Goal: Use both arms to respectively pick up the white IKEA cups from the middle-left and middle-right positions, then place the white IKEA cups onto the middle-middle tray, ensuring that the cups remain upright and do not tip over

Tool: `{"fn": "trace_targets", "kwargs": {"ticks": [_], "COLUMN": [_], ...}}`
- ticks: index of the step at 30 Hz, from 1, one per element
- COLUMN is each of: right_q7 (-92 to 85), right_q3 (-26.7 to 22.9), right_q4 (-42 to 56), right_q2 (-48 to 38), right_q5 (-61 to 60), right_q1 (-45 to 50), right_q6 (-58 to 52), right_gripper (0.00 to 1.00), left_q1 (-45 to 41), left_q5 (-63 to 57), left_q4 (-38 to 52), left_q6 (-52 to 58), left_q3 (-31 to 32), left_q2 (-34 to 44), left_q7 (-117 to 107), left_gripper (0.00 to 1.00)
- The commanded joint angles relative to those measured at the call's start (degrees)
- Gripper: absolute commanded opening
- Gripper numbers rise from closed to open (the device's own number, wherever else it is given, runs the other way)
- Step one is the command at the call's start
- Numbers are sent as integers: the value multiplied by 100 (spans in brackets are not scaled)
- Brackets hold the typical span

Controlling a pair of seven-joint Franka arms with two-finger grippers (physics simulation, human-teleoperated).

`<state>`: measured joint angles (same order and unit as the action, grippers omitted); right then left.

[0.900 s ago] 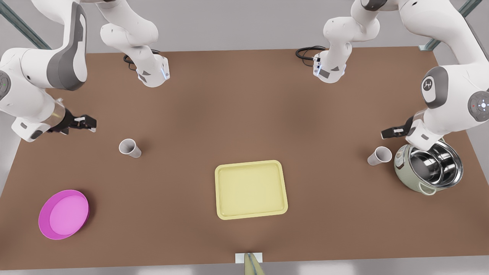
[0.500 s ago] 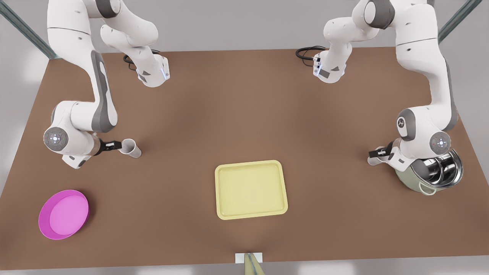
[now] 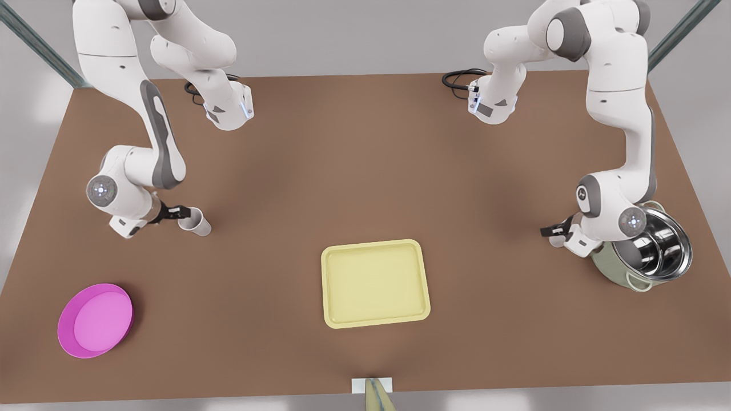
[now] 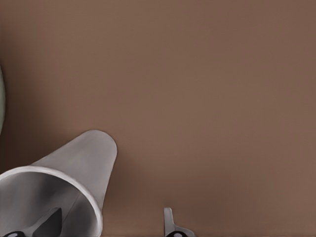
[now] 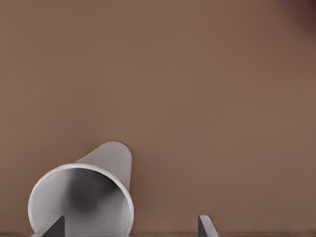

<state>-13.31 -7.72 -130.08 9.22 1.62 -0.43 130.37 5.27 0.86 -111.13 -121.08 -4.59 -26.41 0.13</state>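
Two white cups stand on the brown table. At the front view's right, the left gripper [image 3: 549, 231] is open at one cup [image 3: 554, 241], which is mostly hidden under the wrist. In the left wrist view the left gripper [image 4: 109, 219] straddles the wall of that cup [image 4: 74, 168], one finger inside the rim and one outside. At the front view's left, the right gripper [image 3: 181, 214] is open at the rim of the other cup [image 3: 198, 224]. In the right wrist view the right gripper [image 5: 129, 222] stands the same way at this cup [image 5: 106, 165]. The pale yellow tray [image 3: 374, 282] lies bare in the middle.
A steel pot [image 3: 645, 257] stands right behind the left arm's wrist, and its edge [image 4: 1, 98] shows in the left wrist view. A magenta plate [image 3: 96, 319] lies near the front-left corner. Black cables [image 3: 457, 79] lie by the arm bases at the back.
Both arms came down and swung inward toward the cups. Each gripper went from hovering beside its cup to sitting at the cup's rim.
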Motion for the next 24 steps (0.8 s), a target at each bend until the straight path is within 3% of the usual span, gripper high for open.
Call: {"fn": "trace_targets", "kwargs": {"ticks": [1,2,4,6,13,14,15,16,18,20,24], "right_q7": [-172,-172,-172,-180,-303,-356,-374,-374,-365,-356,-339], "right_q3": [-1,-1,-1,-1,-1,-1,-1,-1,8,25,60], "right_q4": [-149,-316,-422,-474,-527,-527,-527,-518,-457,-404,-88], "right_q2": [10,1,71,185,423,440,441,432,423,423,493], "right_q5": [-4,-12,-4,-4,5,5,5,5,5,5,5], "right_q1": [-1,-1,-1,-1,-53,-53,-53,-53,-44,8,140], "right_q6": [717,919,1148,1376,1728,1728,1728,1728,1711,1675,1404], "right_gripper": [100,100,100,100,97,84,67,56,44,23,21], "left_q1": [18,18,18,26,18,-79,-614,-1116,-2029,-2715,-3313], "left_q5": [-7,-7,-7,-16,-42,-42,-60,-261,-631,-649,-605], "left_q4": [-5,3,3,30,364,460,776,1075,2305,3598,4590], "left_q6": [-100,-100,-100,-100,-56,-56,-39,-39,874,1702,1693], "left_q3": [2,2,2,2,98,353,494,494,494,494,520], "left_q2": [-31,-39,-66,-110,-22,22,-74,-136,-672,-1349,-1946], "left_q7": [110,110,110,110,110,-267,-943,-1735,-3027,-4178,-5339], "left_gripper": [93,64,36,28,21,21,21,21,21,21,21]}}
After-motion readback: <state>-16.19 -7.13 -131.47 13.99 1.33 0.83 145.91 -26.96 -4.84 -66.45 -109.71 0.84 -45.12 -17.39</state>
